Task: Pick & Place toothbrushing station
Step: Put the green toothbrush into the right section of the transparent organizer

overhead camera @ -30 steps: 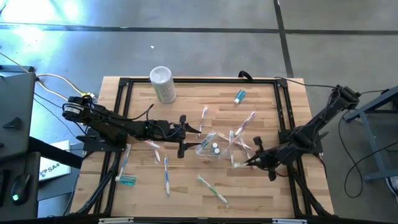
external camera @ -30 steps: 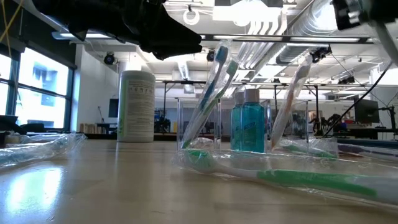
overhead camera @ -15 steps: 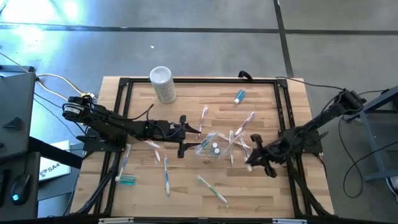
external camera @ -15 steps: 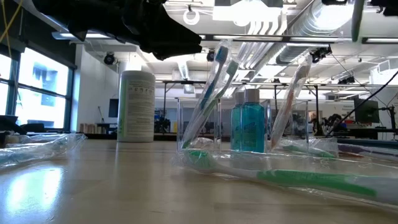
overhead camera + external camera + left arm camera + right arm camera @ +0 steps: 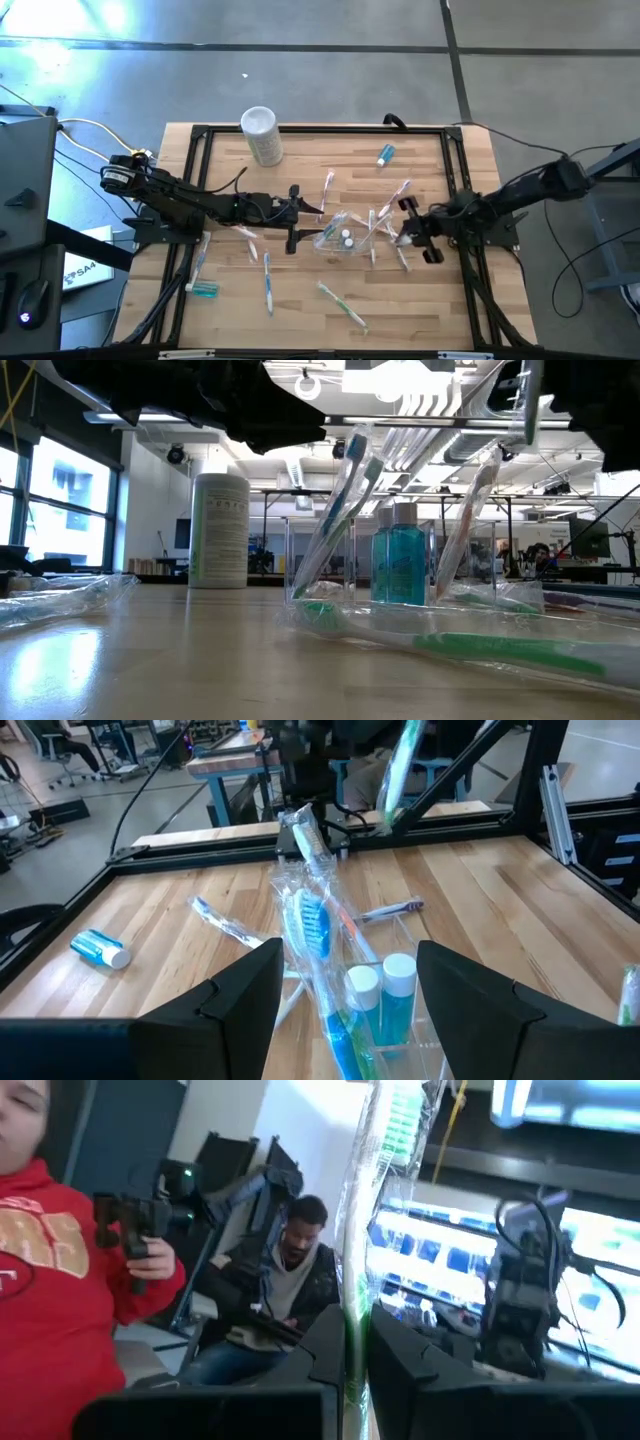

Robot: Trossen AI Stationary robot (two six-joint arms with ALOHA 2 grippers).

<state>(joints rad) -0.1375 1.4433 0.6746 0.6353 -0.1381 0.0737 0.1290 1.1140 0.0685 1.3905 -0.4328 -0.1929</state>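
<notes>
A small clear plastic cup (image 5: 341, 239) stands mid-table holding two teal bottles (image 5: 385, 1002) and several wrapped toothbrushes (image 5: 308, 925). It also shows in the low view (image 5: 398, 570). My left gripper (image 5: 299, 217) is open and empty just left of the cup, its fingers wide apart (image 5: 345, 1015). My right gripper (image 5: 407, 227) hovers just right of the cup, shut on a wrapped green toothbrush (image 5: 372, 1210). That toothbrush also shows high in the low view (image 5: 530, 402). My right gripper pinches the wrapped green toothbrush's handle (image 5: 352, 1342) between its two fingers. The fingers come level from the table's right and lie across the brush. The brush stands roughly upright with its green head (image 5: 400, 1120) up, lifted clear of the table.
A tall white cylinder (image 5: 262, 134) stands at the far left. Teal tubes lie at the far right (image 5: 385, 154) and near left (image 5: 205, 290). Loose toothbrushes lie around the cup (image 5: 268, 284) (image 5: 343, 305) (image 5: 328, 190). People show in the room beyond (image 5: 60, 1270).
My right gripper has risen higher near the cup's right and gone toward the far edge, turning level. The wrapped green toothbrush has come up with it and now stands upright, clear of the table.
</notes>
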